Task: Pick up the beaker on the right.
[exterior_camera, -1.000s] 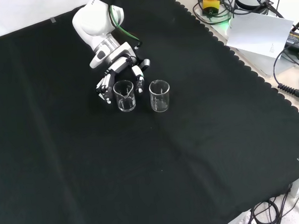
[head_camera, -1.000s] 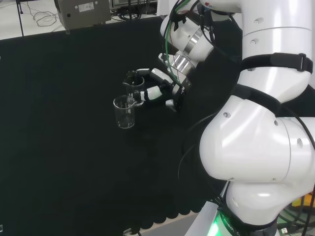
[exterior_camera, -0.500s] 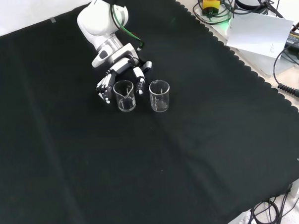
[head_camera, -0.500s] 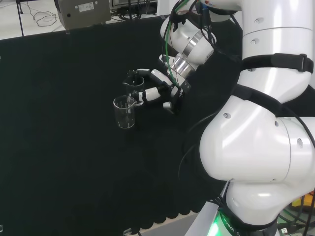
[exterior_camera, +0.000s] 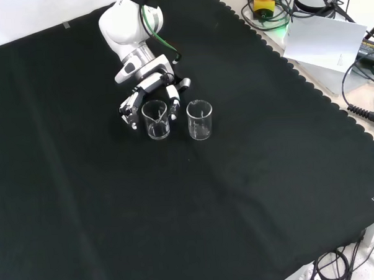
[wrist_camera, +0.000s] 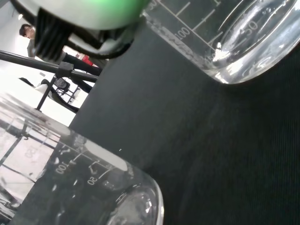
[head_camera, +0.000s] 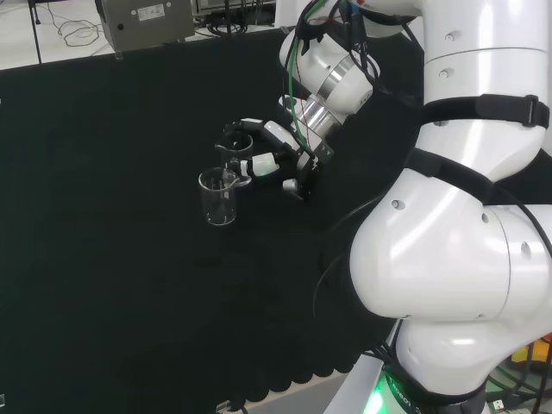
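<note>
Two clear glass beakers stand upright on the black cloth. In the front view they are side by side, the left beaker [exterior_camera: 156, 120] and the right beaker [exterior_camera: 199, 119]. The hand [exterior_camera: 149, 92] sits just behind the left one, with fingers reaching down on both sides of it. In the head view that same beaker [head_camera: 235, 147] is the farther one. The hand [head_camera: 274, 159] is at its right, fingers spread round it, and the nearer beaker [head_camera: 219, 197] stands apart. In the wrist view both show close up, one beaker [wrist_camera: 243, 42] and the other beaker [wrist_camera: 70, 187]. Both rest on the cloth.
A grey box [head_camera: 147, 21] stands beyond the cloth's far edge in the head view. In the front view, a white sheet [exterior_camera: 325, 38], cables and a yellow and red button [exterior_camera: 265, 0] lie past the cloth's scalloped right edge. The arm's white links [head_camera: 457, 259] stand at the head view's right.
The hand has crept a little closer round the left beaker of the front view, and its wrist has shifted slightly. Neither beaker has moved.
</note>
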Robot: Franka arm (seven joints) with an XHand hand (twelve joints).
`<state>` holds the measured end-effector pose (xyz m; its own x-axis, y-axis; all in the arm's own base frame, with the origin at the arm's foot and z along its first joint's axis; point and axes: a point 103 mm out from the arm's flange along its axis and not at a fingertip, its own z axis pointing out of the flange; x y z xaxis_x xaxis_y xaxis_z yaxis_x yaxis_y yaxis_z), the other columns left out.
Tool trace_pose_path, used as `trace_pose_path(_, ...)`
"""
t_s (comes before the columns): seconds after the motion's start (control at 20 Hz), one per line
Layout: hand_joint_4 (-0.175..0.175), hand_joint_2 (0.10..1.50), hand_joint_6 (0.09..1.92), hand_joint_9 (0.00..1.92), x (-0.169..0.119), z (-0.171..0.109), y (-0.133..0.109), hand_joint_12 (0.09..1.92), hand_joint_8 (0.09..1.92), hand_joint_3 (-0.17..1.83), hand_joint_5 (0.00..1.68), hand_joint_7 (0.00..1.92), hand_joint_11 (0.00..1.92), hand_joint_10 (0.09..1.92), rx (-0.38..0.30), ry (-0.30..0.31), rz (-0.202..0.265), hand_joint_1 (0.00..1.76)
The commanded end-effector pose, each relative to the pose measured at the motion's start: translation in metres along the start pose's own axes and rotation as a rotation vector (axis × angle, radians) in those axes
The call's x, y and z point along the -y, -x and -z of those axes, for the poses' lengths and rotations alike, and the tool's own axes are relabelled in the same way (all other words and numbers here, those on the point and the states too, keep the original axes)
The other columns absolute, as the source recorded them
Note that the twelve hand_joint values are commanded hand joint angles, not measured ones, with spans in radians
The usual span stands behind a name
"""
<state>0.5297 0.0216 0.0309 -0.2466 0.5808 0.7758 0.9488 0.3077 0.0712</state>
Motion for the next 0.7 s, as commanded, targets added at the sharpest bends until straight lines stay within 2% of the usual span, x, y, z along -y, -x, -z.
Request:
trace_pose_path(0.05, -0.077, 0.53, 0.62, 0.61, -0.0013, -0.001, 0.0033, 1.38, 0.81, 0.56, 0.43, 0.44, 0.14, 0.64, 0.0, 0.003, -0.015, 0.89)
trace_pose_path(0.35, -0.076, 0.53, 0.69, 0.65, -0.0033, -0.0034, 0.0061, 1.38, 0.8, 0.59, 0.42, 0.46, 0.16, 0.63, -0.003, -0.002, -0.02, 0.93)
trace_pose_path(0.55, -0.076, 0.53, 0.72, 0.67, -0.0078, -0.0048, 0.0028, 1.37, 0.8, 0.6, 0.42, 0.48, 0.18, 0.62, -0.011, -0.013, 0.001, 0.95)
trace_pose_path(0.7, -0.075, 0.56, 0.9, 0.86, -0.0111, -0.0033, -0.0015, 1.33, 0.81, 0.67, 0.67, 0.66, 0.34, 0.59, 0.014, 0.014, 0.001, 1.08)
